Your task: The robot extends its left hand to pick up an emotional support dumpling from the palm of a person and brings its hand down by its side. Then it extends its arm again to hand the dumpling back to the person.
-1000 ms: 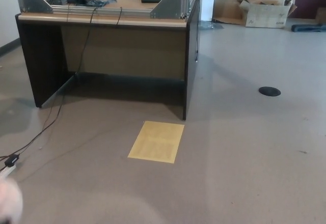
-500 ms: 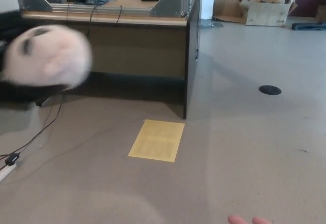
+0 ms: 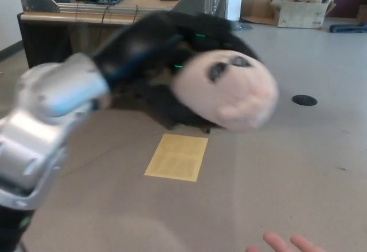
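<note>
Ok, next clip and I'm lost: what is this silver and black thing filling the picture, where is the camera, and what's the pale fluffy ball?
The camera sits on a humanoid robot's head, looking down and forward. The silver forearm ending in a black left hand is the robot's own, reaching out from the picture's left. That hand holds the pale ball, a plush dumpling with small dark marks; it is blurred by motion. At the bottom edge, a person's fingertips show. Behind are a desk, a yellow sheet on the floor and a cardboard box. The right hand is out of view.
</note>
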You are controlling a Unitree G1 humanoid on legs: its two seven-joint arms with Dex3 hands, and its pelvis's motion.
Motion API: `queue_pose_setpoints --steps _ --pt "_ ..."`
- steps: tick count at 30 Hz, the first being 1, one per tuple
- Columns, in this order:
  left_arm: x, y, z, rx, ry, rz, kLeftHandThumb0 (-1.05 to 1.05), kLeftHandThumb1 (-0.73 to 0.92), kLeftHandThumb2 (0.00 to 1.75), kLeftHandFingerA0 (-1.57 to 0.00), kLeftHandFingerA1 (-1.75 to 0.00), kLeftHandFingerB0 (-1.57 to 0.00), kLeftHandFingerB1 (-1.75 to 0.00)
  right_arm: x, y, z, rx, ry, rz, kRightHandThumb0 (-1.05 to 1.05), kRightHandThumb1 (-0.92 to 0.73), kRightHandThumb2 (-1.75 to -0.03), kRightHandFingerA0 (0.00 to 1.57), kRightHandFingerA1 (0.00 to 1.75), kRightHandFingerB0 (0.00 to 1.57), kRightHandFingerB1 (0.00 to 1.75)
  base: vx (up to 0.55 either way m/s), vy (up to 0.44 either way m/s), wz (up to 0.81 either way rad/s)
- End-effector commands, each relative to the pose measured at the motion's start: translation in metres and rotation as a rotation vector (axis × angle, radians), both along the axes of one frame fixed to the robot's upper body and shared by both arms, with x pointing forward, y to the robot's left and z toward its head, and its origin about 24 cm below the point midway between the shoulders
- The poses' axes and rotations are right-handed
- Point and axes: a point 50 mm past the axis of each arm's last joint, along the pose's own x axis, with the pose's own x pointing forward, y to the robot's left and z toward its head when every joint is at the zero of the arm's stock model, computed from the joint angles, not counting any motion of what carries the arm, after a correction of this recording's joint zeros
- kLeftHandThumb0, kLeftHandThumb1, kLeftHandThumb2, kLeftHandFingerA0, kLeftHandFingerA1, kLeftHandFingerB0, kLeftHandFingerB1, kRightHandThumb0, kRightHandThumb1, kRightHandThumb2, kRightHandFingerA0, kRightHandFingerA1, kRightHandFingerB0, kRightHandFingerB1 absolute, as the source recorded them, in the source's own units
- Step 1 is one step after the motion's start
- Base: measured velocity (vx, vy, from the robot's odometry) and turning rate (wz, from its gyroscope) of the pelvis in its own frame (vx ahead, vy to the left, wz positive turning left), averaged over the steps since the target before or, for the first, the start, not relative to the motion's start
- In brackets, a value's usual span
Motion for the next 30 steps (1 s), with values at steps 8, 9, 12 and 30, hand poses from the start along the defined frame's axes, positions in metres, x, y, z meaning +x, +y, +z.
queue_pose_setpoints --steps 8,9,12,30 --pt "-0.020 -0.065 -0.036 0.271 0.080 -0.117 -0.15 0.65 0.79 -1.12 -1.12 -0.97 -0.81 0.011 0.007 0.006 0.002 -0.006 0.016 -0.34 -0.62 -0.59 0.75 0.51 0.39 0.35 0.00 0.000 0.00" --pt "-0.022 -0.068 -0.039 0.281 0.078 -0.124 -0.15 0.65 0.79 -1.12 -1.12 -0.97 -0.81 0.011 0.007 0.006 -0.006 -0.004 0.017 -0.34 -0.62 -0.59 0.75 0.51 0.39 0.35 0.00 0.000 0.00" --pt "-0.026 -0.077 -0.050 0.316 0.098 -0.166 -0.15 0.63 0.86 -1.06 -1.15 -0.95 -0.84 0.015 0.007 0.007 0.000 0.019 -0.002 -0.39 -0.58 -0.59 0.81 0.69 0.41 0.39 0.00 0.000 0.00" --pt "-0.038 -0.072 -0.086 0.446 0.134 -0.179 -0.26 0.72 0.62 -0.93 -0.86 -0.68 -0.41 0.020 0.016 0.021 -0.606 -0.119 0.151 -0.47 -0.69 -0.61 0.58 0.47 0.53 0.41 0.00 0.000 0.00"
